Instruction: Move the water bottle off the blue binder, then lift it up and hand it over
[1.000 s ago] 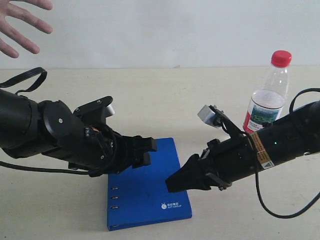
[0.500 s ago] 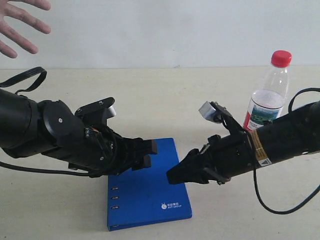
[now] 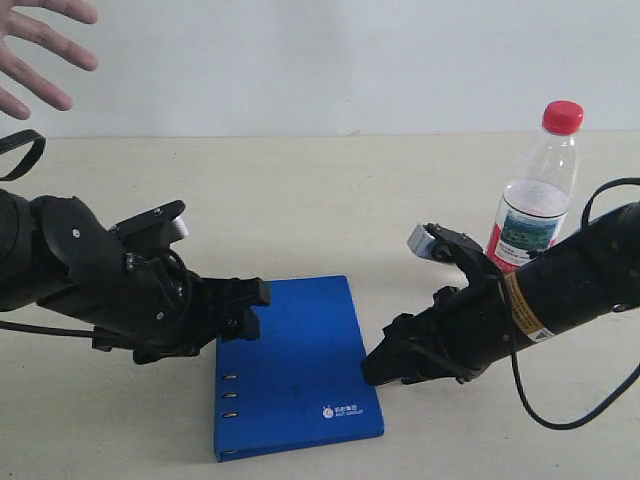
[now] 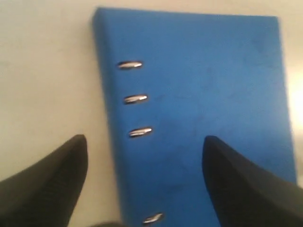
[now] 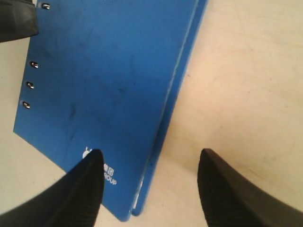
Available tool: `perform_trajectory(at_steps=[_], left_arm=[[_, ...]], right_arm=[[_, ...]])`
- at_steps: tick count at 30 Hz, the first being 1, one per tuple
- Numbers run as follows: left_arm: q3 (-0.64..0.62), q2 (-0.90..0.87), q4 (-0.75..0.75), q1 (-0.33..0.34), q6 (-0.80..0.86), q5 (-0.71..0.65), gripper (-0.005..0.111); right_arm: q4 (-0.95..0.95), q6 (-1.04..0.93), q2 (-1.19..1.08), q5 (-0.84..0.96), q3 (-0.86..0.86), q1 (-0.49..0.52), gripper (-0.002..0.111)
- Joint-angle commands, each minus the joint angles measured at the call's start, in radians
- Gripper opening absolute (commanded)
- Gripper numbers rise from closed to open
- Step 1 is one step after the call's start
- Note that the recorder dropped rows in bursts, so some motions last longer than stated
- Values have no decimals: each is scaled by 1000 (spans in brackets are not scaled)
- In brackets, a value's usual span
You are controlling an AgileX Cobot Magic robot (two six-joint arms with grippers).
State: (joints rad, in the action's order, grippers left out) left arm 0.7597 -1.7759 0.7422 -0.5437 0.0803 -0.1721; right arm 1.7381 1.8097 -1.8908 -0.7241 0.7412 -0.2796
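1. Pale beige worktop (image 3: 330,200) in front of a plain white wall carries all items.
2. Blue binder (image 3: 300,370): royal blue and rectangular, lying flat and closed near the front of the worktop. Small metal rivets run along its spine edge, and a small white logo sits near one corner of the cover.
3. Water bottle (image 3: 535,200): clear ribbed plastic with a red screw cap and a red, white and green label. It stands upright on the worktop, off the binder and well apart from it, behind the right arm.
4. Left arm: black, reaching low across the worktop from the left side towards the spine edge of the binder.
5. Left pincer (image 4: 144,142): jaws spread wide, holding nothing. One finger sits over bare worktop, the other over the blue cover, with the spine edge between them. Contact with the binder cannot be determined.
6. Right arm: black, angled down from the right side towards the binder's opposite edge.
7. Right pincer (image 5: 150,153): jaws spread wide, holding nothing. One finger sits over the logo corner, the other over bare worktop.
8. An open human hand (image 3: 35,55) with fingers splayed is in the upper left corner of the exterior view.
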Motion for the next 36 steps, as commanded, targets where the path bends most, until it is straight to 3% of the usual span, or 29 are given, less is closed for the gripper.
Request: perform_trajectory(at_steps=[1, 10, 19, 26, 30, 33, 36], left_arm=[[-27, 0, 1, 13, 4, 18, 64], [-25, -52, 5, 11, 4, 44, 64], [26, -97, 42, -15, 68, -30, 64], [116, -133, 345, -109, 379, -82, 64], [121, -133, 517, -116, 534, -100, 64], [121, -133, 541, -116, 568, -130, 64], [121, -133, 543, -116, 592, -162, 64]], right_arm=[[0, 1, 5, -4, 0, 1, 53], [-20, -5, -30, -38, 0, 1, 53], [-169, -165, -164, -251, 0, 1, 53], [-219, -326, -169, -497, 0, 1, 53], [-248, -353, -169, -497, 0, 1, 52], [-248, -330, -169, -490, 0, 1, 52], [-248, -301, -169, -373, 0, 1, 47]])
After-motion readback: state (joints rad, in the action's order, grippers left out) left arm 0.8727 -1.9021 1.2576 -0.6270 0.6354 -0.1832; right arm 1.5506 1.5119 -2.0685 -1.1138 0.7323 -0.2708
